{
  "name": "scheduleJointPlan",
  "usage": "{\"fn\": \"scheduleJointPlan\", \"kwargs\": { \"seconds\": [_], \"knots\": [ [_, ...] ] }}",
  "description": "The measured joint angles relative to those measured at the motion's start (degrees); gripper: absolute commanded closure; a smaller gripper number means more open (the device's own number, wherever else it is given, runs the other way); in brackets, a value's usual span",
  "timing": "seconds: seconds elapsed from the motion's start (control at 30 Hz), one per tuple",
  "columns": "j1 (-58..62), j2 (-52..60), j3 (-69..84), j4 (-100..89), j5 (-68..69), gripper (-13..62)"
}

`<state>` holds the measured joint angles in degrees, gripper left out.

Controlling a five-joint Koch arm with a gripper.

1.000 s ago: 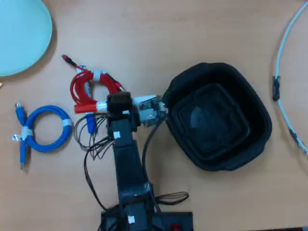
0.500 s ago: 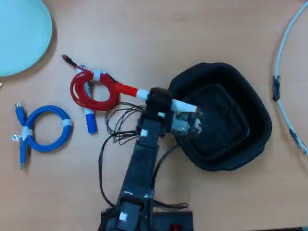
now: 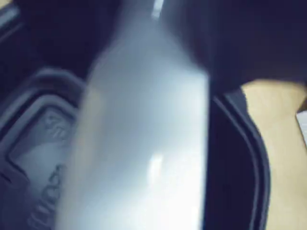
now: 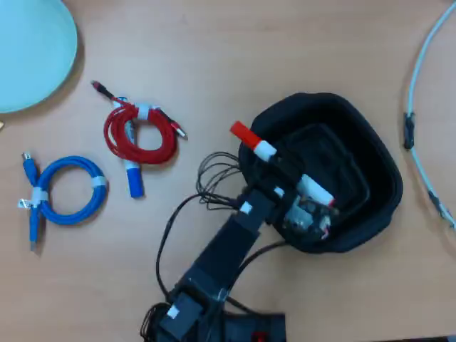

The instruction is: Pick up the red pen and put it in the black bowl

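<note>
Since a second ago the end effector (image 4: 308,206) has swung from beside the coiled red cable (image 4: 139,132) to over the black bowl (image 4: 370,153), clamped on the red pen (image 4: 279,163), whose cap overhangs the rim; release remains.

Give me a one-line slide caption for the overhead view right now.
End effector carries the red pen over the black bowl, red cap overhanging the bowl's left rim.
</note>
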<state>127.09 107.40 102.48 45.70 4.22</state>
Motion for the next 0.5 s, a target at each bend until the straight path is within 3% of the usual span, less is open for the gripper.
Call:
{"fn": "scheduleJointPlan", "kwargs": {
  "seconds": [0.5],
  "knots": [
    [5.45, -18.46, -0.09, -4.75, 2.37, 55.9]
  ]
}}
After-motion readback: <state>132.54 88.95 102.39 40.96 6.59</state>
